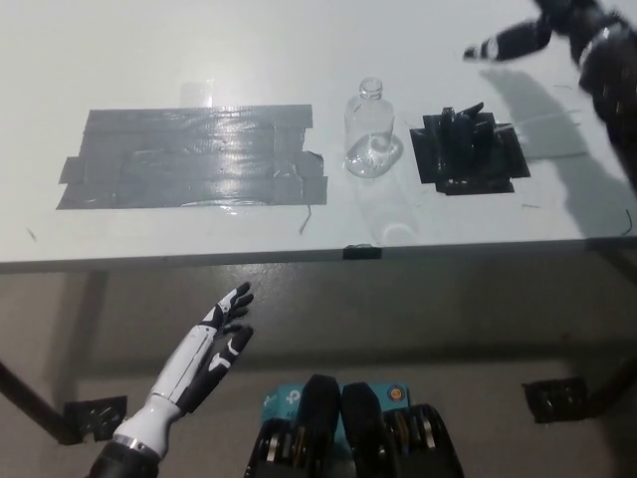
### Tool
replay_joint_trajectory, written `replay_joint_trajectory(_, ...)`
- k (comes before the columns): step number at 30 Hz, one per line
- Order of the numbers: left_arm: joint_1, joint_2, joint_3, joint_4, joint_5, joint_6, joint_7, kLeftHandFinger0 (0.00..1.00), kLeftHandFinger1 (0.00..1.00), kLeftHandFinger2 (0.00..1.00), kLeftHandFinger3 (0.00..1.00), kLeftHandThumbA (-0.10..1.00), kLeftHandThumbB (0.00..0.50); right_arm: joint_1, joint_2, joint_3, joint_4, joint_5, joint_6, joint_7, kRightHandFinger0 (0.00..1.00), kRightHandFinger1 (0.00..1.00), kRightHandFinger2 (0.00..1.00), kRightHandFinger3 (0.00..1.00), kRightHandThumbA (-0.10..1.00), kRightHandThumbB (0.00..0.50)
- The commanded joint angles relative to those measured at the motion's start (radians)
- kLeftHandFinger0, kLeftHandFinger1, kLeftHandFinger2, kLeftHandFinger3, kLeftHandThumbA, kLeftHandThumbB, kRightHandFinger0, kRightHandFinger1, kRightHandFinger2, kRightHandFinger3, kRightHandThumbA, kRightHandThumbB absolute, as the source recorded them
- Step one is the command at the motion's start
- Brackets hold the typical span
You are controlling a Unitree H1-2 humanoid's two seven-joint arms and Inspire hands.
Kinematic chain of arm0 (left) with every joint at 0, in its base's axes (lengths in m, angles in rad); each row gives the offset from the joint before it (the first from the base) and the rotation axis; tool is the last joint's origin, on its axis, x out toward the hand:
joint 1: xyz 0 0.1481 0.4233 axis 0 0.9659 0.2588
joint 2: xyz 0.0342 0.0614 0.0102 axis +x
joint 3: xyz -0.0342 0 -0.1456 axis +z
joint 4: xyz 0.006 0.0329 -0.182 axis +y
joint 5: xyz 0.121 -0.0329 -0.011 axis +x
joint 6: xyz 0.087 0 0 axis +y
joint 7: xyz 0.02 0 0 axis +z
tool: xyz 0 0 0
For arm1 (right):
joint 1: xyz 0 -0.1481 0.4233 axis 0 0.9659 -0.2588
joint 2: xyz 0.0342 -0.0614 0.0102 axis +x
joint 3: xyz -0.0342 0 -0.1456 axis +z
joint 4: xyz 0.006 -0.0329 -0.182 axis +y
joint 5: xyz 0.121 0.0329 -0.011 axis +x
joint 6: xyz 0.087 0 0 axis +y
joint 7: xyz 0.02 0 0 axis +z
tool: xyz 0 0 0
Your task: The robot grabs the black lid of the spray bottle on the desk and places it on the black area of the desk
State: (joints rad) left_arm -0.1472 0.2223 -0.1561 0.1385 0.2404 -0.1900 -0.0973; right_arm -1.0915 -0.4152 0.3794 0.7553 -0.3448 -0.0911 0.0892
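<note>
The black spray lid (461, 127) lies on the black area (468, 157) of the white desk, right of the clear bottle (370, 131), which stands uncapped. My black right hand (542, 30) is raised at the top right, well above and behind the lid, open with fingers spread and holding nothing. My white left hand (212, 349) rests open below the desk's front edge at the lower left.
A large patch of grey tape (189, 159) covers the left part of the white desk (299, 50). The desk's front edge (299, 257) crosses the middle of the view, with floor and desk feet below it.
</note>
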Motion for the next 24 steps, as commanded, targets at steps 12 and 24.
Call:
replay_joint_trajectory(12, 0.037, -0.014, 0.044, -0.018, -0.065, -0.036, 0.018, 1.0, 1.0, 1.0, 1.0, 1.0, 0.088, 0.777, 0.073, -0.223, -1.11, 0.269, 0.093, -0.036, 1.0, 1.0, 1.0, 1.0, 0.85, 0.39)
replay_joint_trajectory(24, 0.123, -0.047, 0.024, -0.03, -0.052, -0.035, 0.016, 1.0, 1.0, 1.0, 1.0, 1.0, 0.069, 0.985, 0.157, -0.234, -1.027, 0.236, 0.042, -0.035, 1.0, 1.0, 1.0, 1.0, 0.78, 0.35)
